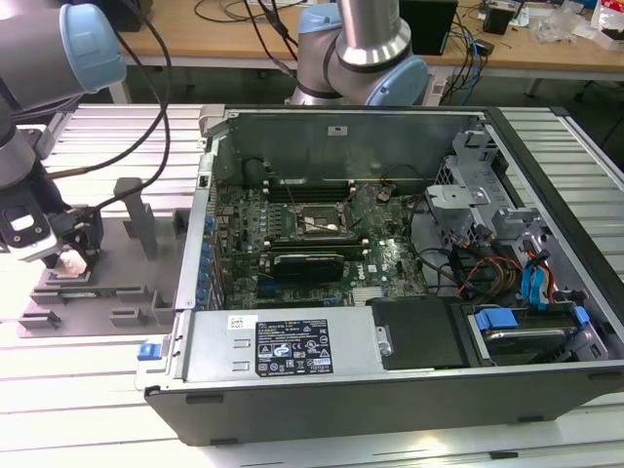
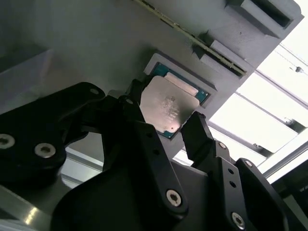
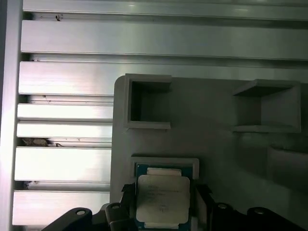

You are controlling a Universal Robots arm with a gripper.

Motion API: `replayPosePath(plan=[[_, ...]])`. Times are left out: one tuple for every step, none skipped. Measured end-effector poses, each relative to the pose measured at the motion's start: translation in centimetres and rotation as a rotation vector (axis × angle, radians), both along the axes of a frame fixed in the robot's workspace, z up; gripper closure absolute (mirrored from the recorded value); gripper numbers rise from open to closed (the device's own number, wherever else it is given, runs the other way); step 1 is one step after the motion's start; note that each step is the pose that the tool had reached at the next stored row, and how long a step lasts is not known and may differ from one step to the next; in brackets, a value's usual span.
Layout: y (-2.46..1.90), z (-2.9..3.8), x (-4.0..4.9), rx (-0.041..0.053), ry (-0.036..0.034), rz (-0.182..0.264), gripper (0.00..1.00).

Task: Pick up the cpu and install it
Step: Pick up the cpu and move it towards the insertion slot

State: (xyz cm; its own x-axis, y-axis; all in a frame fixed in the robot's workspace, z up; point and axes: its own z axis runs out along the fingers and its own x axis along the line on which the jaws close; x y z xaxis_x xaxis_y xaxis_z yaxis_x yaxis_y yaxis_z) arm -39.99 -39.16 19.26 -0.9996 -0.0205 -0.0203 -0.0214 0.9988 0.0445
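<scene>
We hold the claw (image 1: 73, 255) over the grey tray (image 1: 122, 255) at nine o'clock from the open computer (image 1: 292, 351), right at the cpu (image 3: 162, 197) in its pocket, grip impossible to tell, so lifting and seating it in the socket (image 1: 317, 222) remain

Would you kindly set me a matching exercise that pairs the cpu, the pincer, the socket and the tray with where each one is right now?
Things:
1. cpu
2. pincer
3. socket
4. tray

Places:
a. inside the open case
b. grey, outside the case, towards the exterior view's left
c. lying in a recess of the tray
d. poised right at the cpu

Pairs: 1-c, 2-d, 3-a, 4-b
</scene>
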Motion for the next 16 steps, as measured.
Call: replayPosePath(plan=[[0.01,-0.08,-0.01,0.0,0.0,0.0,0.4],[0.03,-0.15,-0.01,0.0,0.0,0.0,0.4],[0.04,-0.2,-0.01,0.0,0.0,0.0,0.4],[0.04,-0.2,-0.01,-0.0001,0.0002,0.0,0.4],[0.04,-0.2,-0.01,-0.0001,0.0002,0.0,0.4],[0.04,-0.21,-0.01,-0.0001,0.0001,0.0,0.4],[0.04,-0.23,-0.06,0.0001,-0.0003,0.0,0.4],[0.04,-0.22,-0.09,0.0,-0.0001,0.0,0.4],[0.03,-0.27,-0.1,0.0,0.0,0.0,0.4],[0.03,-0.33,-0.11,-0.0001,0.0002,0.0,0.4],[0.04,-0.37,-0.11,-0.0001,0.0002,0.0,0.4],[0.04,-0.38,-0.11,-0.0001,0.0002,0.0,0.4],[0.04,-0.4,-0.11,0.0,0.0001,0.0,0.4],[0.04,-0.41,-0.11,-0.0001,0.0,0.0,0.4],[0.04,-0.41,-0.1,0.0,0.0001,0.0,0.4],[0.04,-0.42,-0.11,0.0,0.0,0.0,0.4]])
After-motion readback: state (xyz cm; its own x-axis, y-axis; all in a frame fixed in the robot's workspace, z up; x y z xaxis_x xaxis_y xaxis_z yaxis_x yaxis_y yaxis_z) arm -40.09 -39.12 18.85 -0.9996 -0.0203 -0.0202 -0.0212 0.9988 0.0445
